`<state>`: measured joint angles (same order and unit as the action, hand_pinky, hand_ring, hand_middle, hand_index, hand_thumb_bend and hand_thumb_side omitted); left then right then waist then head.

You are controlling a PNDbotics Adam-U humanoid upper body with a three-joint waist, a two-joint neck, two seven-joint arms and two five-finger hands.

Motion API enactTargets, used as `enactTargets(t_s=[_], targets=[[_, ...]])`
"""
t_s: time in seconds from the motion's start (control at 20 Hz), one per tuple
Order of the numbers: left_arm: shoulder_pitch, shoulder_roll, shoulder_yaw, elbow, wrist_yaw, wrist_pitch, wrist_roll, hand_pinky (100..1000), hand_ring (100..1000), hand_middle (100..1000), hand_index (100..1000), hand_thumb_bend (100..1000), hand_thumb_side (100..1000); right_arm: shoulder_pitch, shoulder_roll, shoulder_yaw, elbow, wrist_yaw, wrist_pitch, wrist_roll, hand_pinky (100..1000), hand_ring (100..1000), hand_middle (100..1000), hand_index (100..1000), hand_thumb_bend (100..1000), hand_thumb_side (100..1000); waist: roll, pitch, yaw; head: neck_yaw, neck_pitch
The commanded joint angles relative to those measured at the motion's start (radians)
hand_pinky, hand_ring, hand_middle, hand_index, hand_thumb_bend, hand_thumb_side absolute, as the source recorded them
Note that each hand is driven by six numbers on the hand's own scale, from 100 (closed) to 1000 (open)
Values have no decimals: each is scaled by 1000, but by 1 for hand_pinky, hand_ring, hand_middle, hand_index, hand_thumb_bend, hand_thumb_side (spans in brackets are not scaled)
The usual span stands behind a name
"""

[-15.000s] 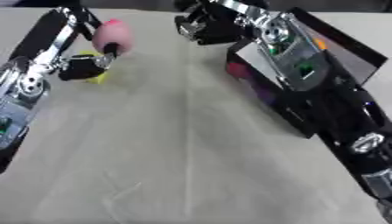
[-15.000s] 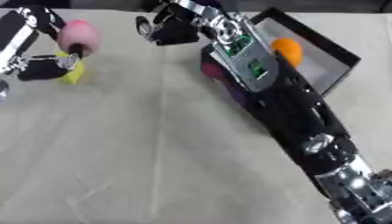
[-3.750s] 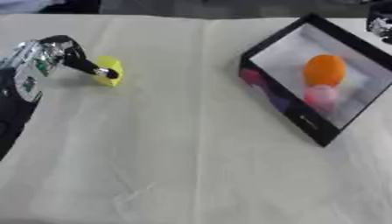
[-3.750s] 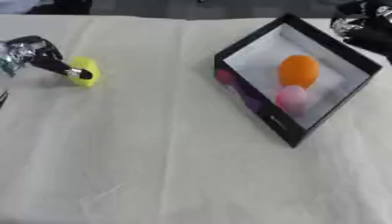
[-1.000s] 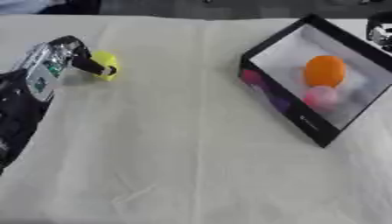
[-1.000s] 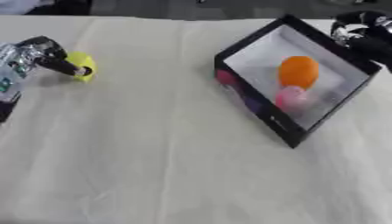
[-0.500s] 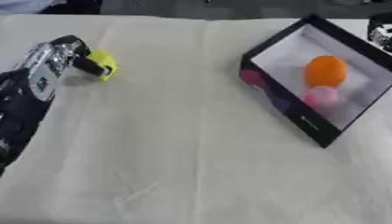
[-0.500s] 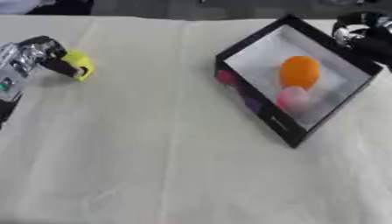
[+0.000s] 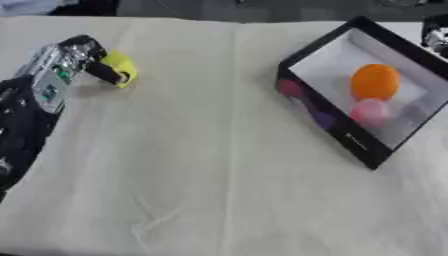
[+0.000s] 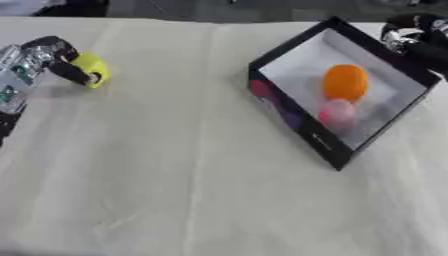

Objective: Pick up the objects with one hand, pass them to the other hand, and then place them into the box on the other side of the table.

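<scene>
Two objects already lie inside the black box (image 10: 337,150), which sits tilted on the right side of the cloth-covered table (image 9: 219,165): an orange ball (image 10: 345,82) towards the far wall and a pink ball (image 10: 336,113) just in front of it, the two nearly touching on the box's pale floor. The near outer wall of the box bears a printed pattern in pink and purple.

On the left side of the table, well apart from the box, the left hand (image 9: 83,57) reaches in from the left edge, and its dark fingers (image 9: 107,75) are curled round a small yellow object (image 9: 121,69). The yellow object is at the level of the tabletop; whether it rests on the cloth or is lifted just clear of it cannot be told.

The right hand (image 10: 413,40) shows at the upper right corner, just beyond the far corner of the box. Its black and silver fingers appear bent, but whether they are closed cannot be told; nothing is seen between them.
</scene>
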<state>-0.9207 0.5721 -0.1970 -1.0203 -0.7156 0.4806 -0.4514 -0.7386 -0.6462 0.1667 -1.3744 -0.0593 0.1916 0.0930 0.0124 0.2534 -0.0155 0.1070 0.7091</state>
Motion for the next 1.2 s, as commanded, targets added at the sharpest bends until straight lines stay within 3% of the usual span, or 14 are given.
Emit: enactTargets(t_s=[0.05, 0.3, 0.6, 1.15, 1.2], targets=[[-2, 54, -4, -89, 67, -18, 23, 824, 696, 671, 623, 267, 302, -18, -25, -15, -17, -10, 0, -6, 881, 798, 857, 844, 100, 493, -2, -38, 4, -5, -12], [27, 81, -14, -164, 206, -75, 62, 820, 665, 661, 622, 262, 309, -24, -28, -17, -36, -23, 2, -13, 881, 798, 857, 844, 100, 482, -9, -41, 9, -19, -12], [64, 113, -31, -274, 296, -99, 90, 799, 638, 653, 618, 241, 299, -34, -29, -22, -71, -45, 6, -26, 880, 798, 858, 844, 100, 463, -16, -44, 13, -28, -14], [116, 95, -79, -436, 321, -228, 240, 793, 605, 643, 623, 248, 288, -122, 14, 31, -168, -42, 2, 15, 886, 806, 862, 848, 100, 413, -27, -53, 15, -39, -17], [118, 88, -85, -439, 316, -236, 254, 796, 601, 640, 623, 304, 272, -131, 23, 41, -174, -35, 0, 24, 887, 808, 862, 849, 100, 384, -28, -53, 15, -38, -17]])
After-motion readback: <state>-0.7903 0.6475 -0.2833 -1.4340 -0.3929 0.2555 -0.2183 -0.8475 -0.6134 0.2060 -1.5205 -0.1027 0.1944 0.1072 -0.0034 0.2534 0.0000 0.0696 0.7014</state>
